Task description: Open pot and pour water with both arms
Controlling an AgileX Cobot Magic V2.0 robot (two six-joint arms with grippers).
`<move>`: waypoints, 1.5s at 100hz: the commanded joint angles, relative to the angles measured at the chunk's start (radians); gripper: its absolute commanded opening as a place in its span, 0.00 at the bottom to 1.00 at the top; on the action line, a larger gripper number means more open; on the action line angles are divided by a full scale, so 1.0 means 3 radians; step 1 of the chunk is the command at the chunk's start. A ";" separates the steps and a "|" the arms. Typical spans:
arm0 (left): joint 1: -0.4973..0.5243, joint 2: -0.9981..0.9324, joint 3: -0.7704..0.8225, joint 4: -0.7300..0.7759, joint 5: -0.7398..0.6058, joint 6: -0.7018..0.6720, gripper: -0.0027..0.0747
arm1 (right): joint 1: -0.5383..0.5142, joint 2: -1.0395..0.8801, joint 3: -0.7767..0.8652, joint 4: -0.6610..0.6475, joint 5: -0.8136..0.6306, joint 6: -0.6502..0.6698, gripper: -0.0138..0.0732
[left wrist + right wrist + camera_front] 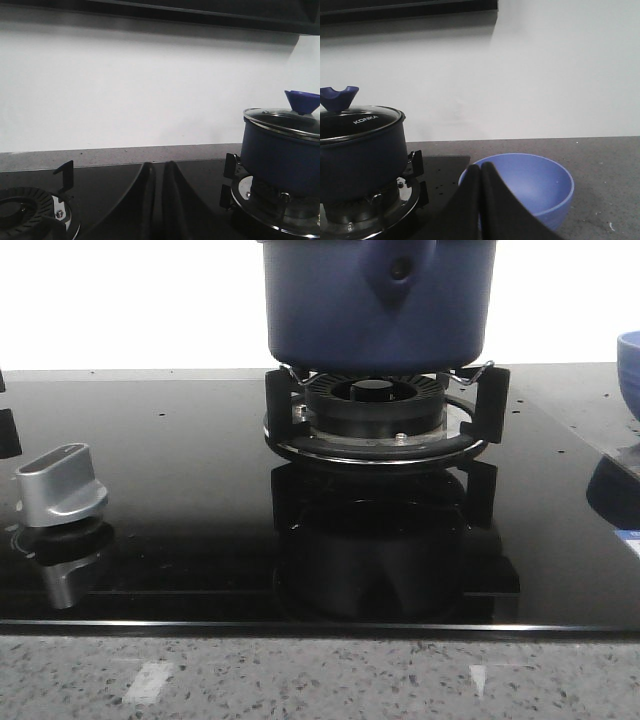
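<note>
Sitting on the burner grate (380, 420) of the black glass cooktop (180, 490), the pot (380, 300) is a dark navy metal vessel with straight sides, and it probably handles as rigid and fairly heavy, more so if water is inside, which the views do not show. Its glass lid (357, 120) is smooth and breakable; the blue knob (337, 97) on top looks like the natural place to lift it. The pointed handle mount (400, 270) on the wall offers a purchase for tilting. A lighter blue bowl (530, 182) stands on the table beside the cooktop, to the right. The left pincer (159, 200) is clenched, fingers pressed together, grasping nothing and touching nothing. The right pincer (481, 200) is likewise clenched and empty, near the bowl.
</note>
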State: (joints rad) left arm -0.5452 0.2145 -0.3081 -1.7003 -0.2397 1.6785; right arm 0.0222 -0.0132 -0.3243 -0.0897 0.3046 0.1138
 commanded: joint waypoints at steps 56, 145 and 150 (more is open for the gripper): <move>0.1023 -0.0010 0.0028 0.4943 0.1702 -0.4567 0.01 | 0.0008 0.0020 -0.0077 -0.0046 -0.0277 -0.0029 0.07; 0.1625 -0.0764 0.1132 0.5086 0.1725 -0.5295 0.01 | 0.0008 0.0020 -0.0077 -0.0046 -0.0277 -0.0029 0.07; 0.1648 -0.0826 0.1132 0.5079 0.1783 -0.5295 0.01 | 0.0008 0.0020 -0.0077 -0.0046 -0.0277 -0.0029 0.07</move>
State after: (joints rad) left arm -0.0630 -0.0047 0.0014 -0.1758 0.3015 0.1021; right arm 0.0222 -0.0132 -0.3243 -0.0897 0.3046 0.1138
